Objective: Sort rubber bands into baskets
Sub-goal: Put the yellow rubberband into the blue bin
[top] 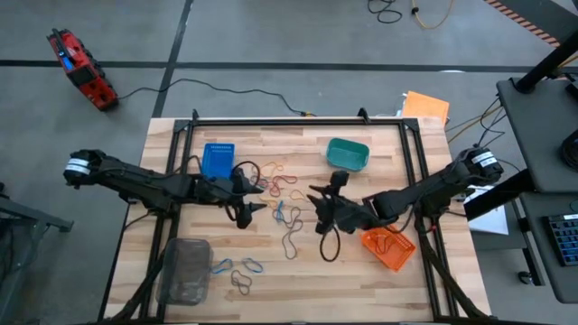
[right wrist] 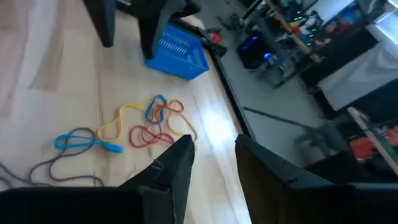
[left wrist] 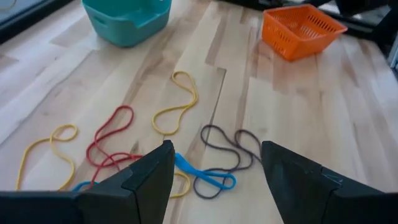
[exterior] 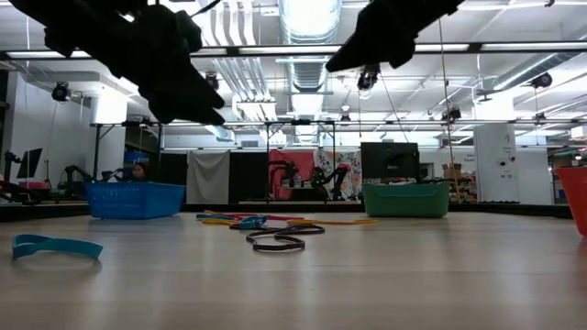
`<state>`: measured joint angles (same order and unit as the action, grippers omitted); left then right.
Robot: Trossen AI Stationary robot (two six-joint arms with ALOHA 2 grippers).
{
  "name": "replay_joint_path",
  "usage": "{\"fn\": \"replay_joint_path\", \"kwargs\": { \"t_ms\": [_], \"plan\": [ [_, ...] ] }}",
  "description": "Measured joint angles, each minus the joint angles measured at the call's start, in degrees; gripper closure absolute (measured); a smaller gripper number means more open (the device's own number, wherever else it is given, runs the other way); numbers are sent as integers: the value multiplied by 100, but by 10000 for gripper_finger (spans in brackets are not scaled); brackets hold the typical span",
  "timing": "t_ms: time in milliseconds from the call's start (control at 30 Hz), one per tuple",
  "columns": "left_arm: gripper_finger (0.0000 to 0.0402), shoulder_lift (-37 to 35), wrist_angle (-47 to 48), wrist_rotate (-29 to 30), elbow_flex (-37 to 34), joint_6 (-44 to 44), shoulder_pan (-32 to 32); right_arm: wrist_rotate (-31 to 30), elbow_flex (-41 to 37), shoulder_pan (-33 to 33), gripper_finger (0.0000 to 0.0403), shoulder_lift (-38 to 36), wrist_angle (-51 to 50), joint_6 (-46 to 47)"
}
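Note:
Rubber bands in red, yellow, blue and dark colours lie loose at mid-table (top: 275, 181), and a few more sit near the front (top: 239, 271). The blue basket (top: 218, 159), teal basket (top: 348, 154), orange basket (top: 389, 248) and clear-grey basket (top: 185, 269) stand around them. My left gripper (top: 251, 210) hovers open above a blue band (left wrist: 205, 177) and a dark band (left wrist: 230, 155), its fingers wide apart (left wrist: 214, 186). My right gripper (top: 318, 208) hangs in the air left of the orange basket. It is closing (right wrist: 214, 165), with nothing between its fingers.
A black frame rail (top: 298, 120) runs along the table's far edge and down its sides. A flat orange sheet (top: 424, 106) lies at the far right corner. Black cable loops hang from both wrists (top: 329, 246). Bare wood shows near the front middle (top: 307, 289).

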<state>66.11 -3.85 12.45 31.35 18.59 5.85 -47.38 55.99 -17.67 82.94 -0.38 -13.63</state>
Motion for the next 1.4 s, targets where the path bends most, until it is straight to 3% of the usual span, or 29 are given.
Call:
{"fn": "replay_joint_path", "kwargs": {
  "t_ms": [100, 267, 367, 567, 933, 1200, 1400],
  "plan": [
    [178, 177, -23, 0, 0, -27, -7, 892, -6, 331, 299, -11, -69, -5],
    [178, 430, -297, 2, 0, -438, -69, 3109, -91, 1210, 312, -22, -60, -70],
    [178, 525, -379, 2, 2, -740, -109, 3595, -180, 1661, 318, -24, -65, -111],
    [178, 581, -304, -41, 2, -881, -164, 3715, -207, 2045, 328, -33, -60, 161],
    [178, 774, 485, -800, 2, -739, -142, 3740, -334, 1675, 330, -100, -316, 506],
    [178, 1098, 403, -799, 103, -1691, -326, 3749, -1057, 1749, 330, -153, 400, 507],
    [178, 1573, 406, -873, 271, -2155, -536, 3738, -1077, 1966, 330, -268, 540, 450]
  ]
}}
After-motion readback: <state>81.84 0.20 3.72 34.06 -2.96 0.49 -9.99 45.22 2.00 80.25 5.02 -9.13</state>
